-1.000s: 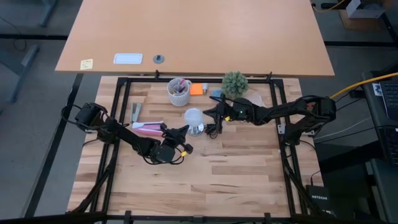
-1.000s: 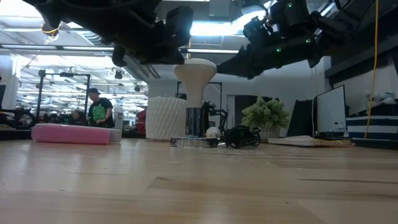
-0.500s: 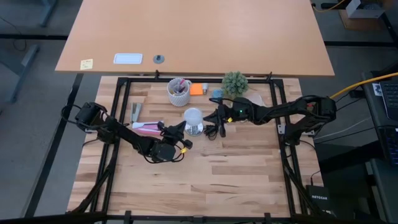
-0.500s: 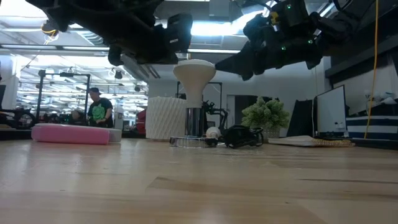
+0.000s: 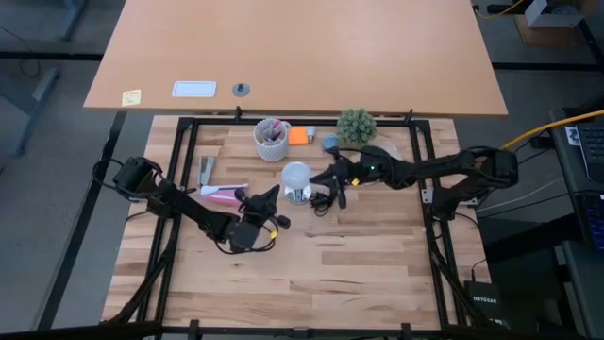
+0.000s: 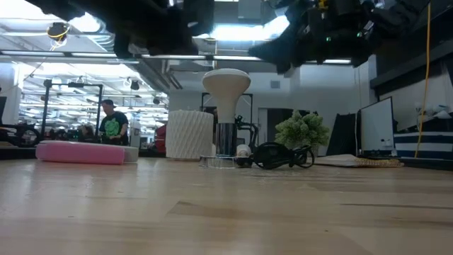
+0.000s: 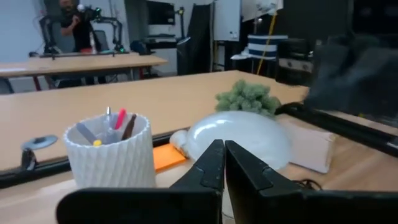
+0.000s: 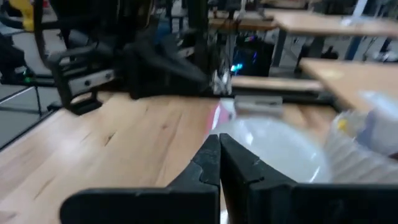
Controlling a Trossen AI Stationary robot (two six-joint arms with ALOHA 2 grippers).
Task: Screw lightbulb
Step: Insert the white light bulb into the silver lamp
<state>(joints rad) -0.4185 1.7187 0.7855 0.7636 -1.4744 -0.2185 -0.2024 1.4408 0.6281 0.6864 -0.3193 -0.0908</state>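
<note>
The white frosted lightbulb [image 5: 295, 176] [image 6: 226, 83] stands upright with its base in the silvery round fitting [image 6: 225, 145], which rests on the table's middle. My left gripper [image 5: 275, 193] is shut just to the fitting's near left, its fingertips [image 7: 217, 149] pointing at the lightbulb [image 7: 239, 138]. My right gripper [image 5: 319, 177] is shut close by the bulb's right side, its fingertips [image 8: 217, 142] in front of the lightbulb [image 8: 273, 155]. In the low view both grippers show higher than the bulb's top, with a gap.
A black cord [image 6: 283, 154] lies coiled right of the fitting. A white cup of pens [image 5: 271, 139], an orange pad [image 5: 299, 135] and a small green plant [image 5: 357, 125] stand behind it. A pink flat thing [image 5: 225, 194] lies at the left. A person [image 6: 110, 124] stands far behind.
Both grippers have stayed shut and have tipped upward, showing higher above the bulb in the low view. My left gripper has drawn back a little toward the table's left. The bulb with its fitting stands slightly farther right, and the cord's loop has spread out.
</note>
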